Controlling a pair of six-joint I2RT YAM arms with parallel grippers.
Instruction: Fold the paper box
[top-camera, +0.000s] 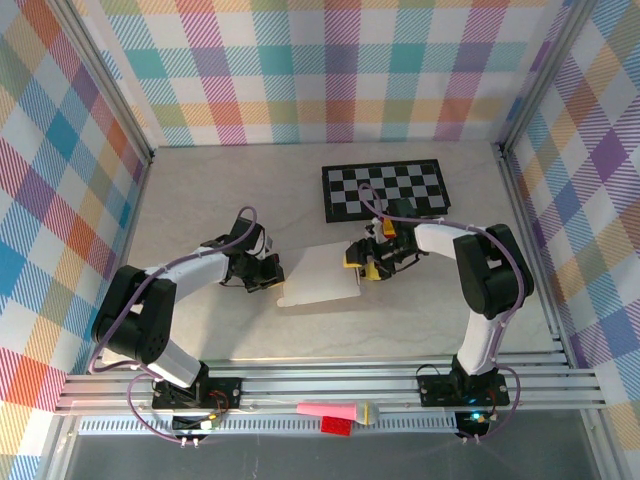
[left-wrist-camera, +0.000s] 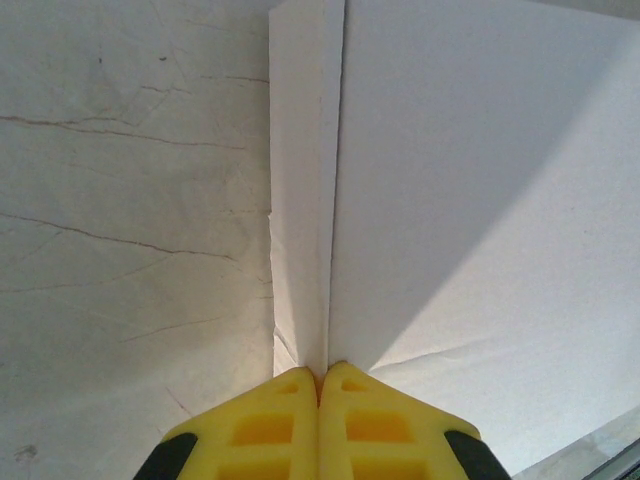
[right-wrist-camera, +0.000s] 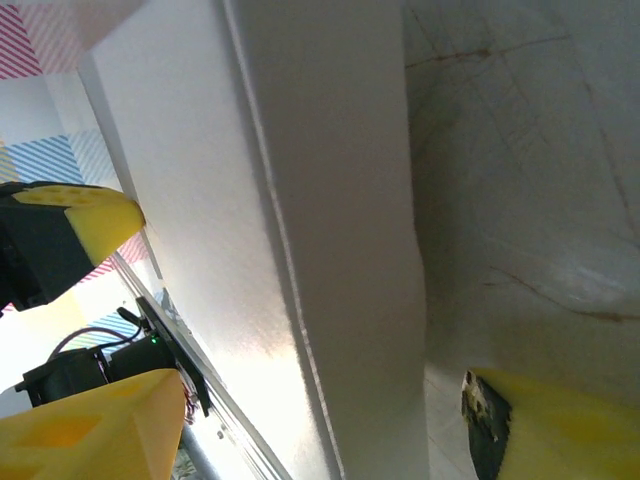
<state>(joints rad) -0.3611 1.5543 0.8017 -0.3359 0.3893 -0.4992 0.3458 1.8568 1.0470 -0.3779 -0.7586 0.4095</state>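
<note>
Paper box on the desk: white thin card, just off the near left corner of the checkerboard mat, parted from it by a strip of bare, stone-patterned top. Upper face lit pale in the top view.

Left claw at the box edge farthest from the checkerboard mat. From the left wrist, yellow fingertips pressed together with no gap, clamped right on the crease where a narrow flap meets the broad panel. Crease line running straight into the seam between the tips. Panel partly in shadow, flap brighter, veined desk surface on the flap's other side.

Right claw at the box side nearest the checkerboard mat, its arm overlapping the mat's near border in the top view. From the right wrist, fingers spread wide apart, one on either side of a long folded edge of the box, a sliver of gap at each finger. Nothing gripped.

Well away from the checkerboard mat, on the rail by the arm bases: a pink piece and a small red one right beside it. Touching or only close, impossible to tell.
</note>
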